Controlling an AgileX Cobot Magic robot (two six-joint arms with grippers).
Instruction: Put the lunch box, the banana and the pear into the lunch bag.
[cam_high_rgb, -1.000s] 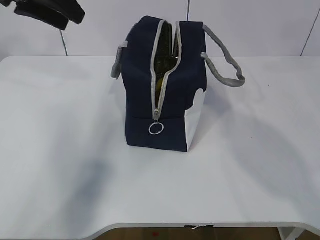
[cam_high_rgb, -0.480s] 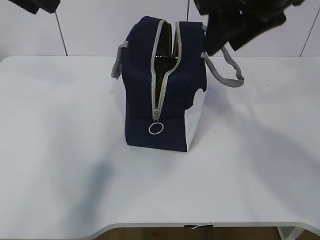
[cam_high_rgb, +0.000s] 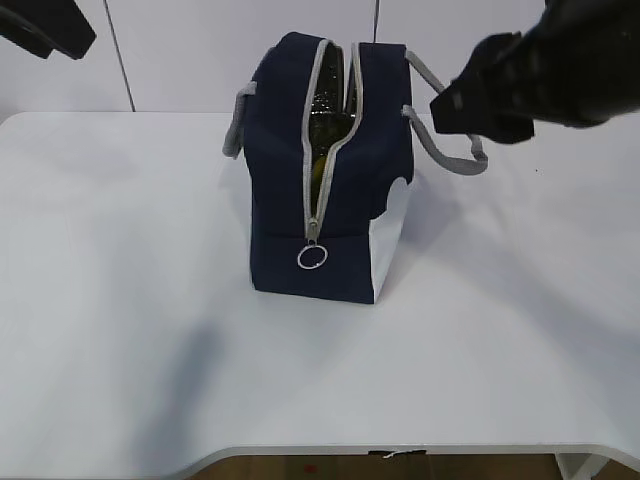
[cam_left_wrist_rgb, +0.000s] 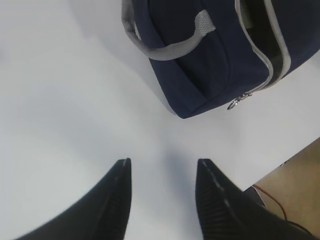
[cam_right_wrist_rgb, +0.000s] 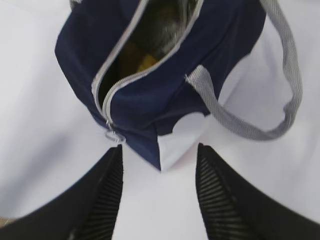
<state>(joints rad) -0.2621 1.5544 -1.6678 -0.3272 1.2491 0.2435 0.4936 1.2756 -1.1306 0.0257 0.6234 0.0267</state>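
While lunch bag (cam_high_rgb: 330, 170) stands unzipped on white table (cam_high_rgb: 120, 300) | pale wall behind | both grippers parted, empty

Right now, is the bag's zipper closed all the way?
No, the lunch bag gapes open, with its zipper ring pull down near the bottom.

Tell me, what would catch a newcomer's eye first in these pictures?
A boxy navy-blue lunch bag stands alone in the middle of the white table, its grey zipper open down the near end with a ring pull dangling. Through the gap something yellow shows inside. Two dark robot arms hang above on either side; the right pincer and the left pincer both stand open and empty.
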